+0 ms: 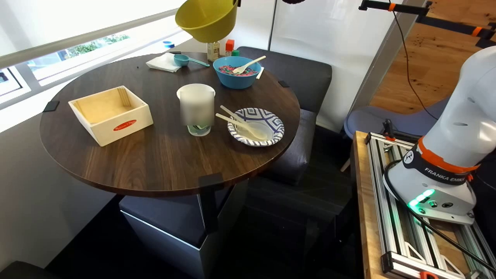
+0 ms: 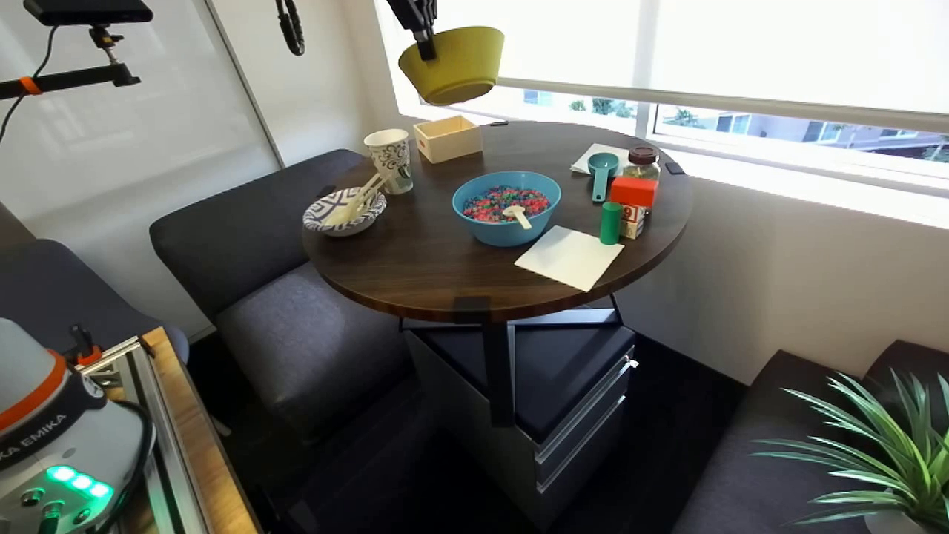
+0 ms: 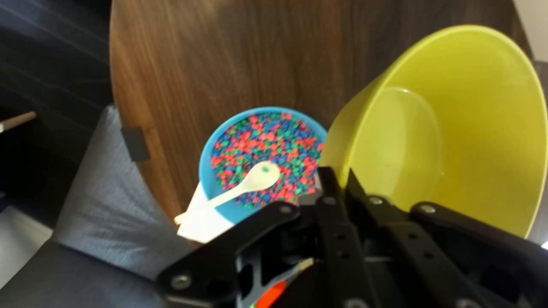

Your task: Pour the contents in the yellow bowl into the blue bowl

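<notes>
The yellow bowl hangs in the air, tilted, in both exterior views (image 1: pixel 211 27) (image 2: pixel 463 70). The wrist view shows its inside (image 3: pixel 479 107), with no bits seen in it. My gripper (image 3: pixel 340 177) is shut on its rim, one finger inside and one outside; it also shows in an exterior view (image 2: pixel 425 46). The blue bowl stands upright on the table in both exterior views (image 1: pixel 234 82) (image 2: pixel 508 234) and lies left of the yellow bowl in the wrist view (image 3: pixel 206 164). It holds red, green and blue bits (image 3: pixel 257 141) and a pale spoon (image 3: pixel 259 176).
On the round table (image 1: pixel 162 155) stand a wooden box (image 1: pixel 120 128), a paper cup (image 2: pixel 393 159) and a patterned plate (image 1: pixel 277 133) with utensils. A teal scoop (image 2: pixel 602 165), a jar (image 2: pixel 643 163), a red-topped box (image 2: pixel 634 194), a green bottle (image 2: pixel 611 222) and a napkin (image 2: pixel 567 259) surround the blue bowl.
</notes>
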{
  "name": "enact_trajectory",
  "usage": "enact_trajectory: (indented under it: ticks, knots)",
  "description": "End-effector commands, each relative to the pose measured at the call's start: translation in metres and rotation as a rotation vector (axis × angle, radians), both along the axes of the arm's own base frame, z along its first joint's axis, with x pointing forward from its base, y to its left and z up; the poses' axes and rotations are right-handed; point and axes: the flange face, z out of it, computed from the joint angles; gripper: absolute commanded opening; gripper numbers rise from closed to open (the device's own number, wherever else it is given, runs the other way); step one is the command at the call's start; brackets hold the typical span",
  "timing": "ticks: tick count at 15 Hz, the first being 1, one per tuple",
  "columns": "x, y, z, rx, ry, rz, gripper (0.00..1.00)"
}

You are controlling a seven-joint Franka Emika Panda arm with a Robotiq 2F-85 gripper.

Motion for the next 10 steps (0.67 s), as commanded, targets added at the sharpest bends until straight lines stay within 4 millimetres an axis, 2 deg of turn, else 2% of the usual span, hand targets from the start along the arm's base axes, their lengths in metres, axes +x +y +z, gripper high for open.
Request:
enact_trajectory:
  ticks: [1,3,4,5,7,10]
  knots:
    - [0.007,0.008,-0.004,0.048,0.012,0.012,0.06]
    - [0.017,0.018,-0.010,0.096,0.032,0.028,0.06]
    - [0.020,0.019,-0.011,0.102,0.034,0.030,0.06]
    - [0.014,0.013,-0.012,0.104,0.026,0.002,0.01]
    - [0.033,0.000,-0.031,0.208,-0.004,-0.096,0.01]
    - [0.065,-0.013,-0.070,0.345,-0.076,-0.158,0.01]
